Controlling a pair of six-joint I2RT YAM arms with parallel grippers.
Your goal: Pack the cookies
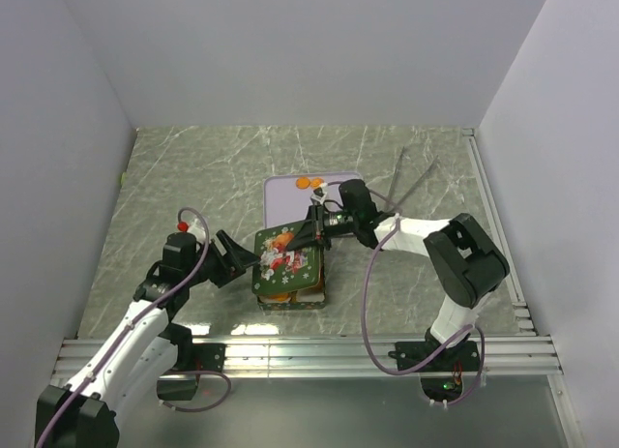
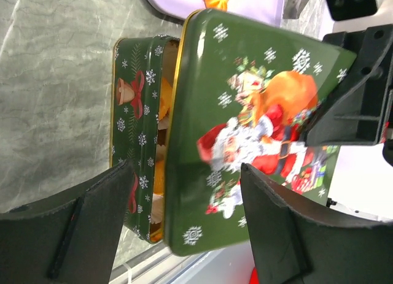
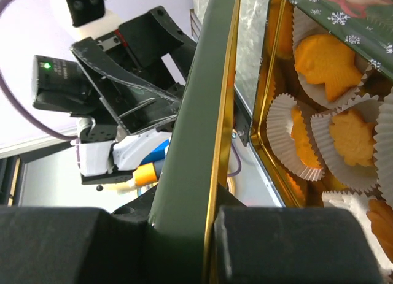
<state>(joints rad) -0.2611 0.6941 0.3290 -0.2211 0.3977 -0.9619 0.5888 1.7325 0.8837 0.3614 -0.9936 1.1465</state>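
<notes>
Right wrist: right tool (image 3: 184, 238) pinches the lid (image 3: 196, 112) (left tool (image 2: 184, 192) spread) above the cookies (image 3: 328, 60).

Santa-printed green lid (image 2: 245, 130) tilts over the tin (image 2: 132, 124) of cookies (image 2: 166, 94), beyond spread jaws.

Lab booth: white walls (image 1: 290, 51), marble tabletop (image 1: 193, 177)

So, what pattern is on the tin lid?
The lid is dark green with Santa and snowflakes; left wrist view.
</notes>
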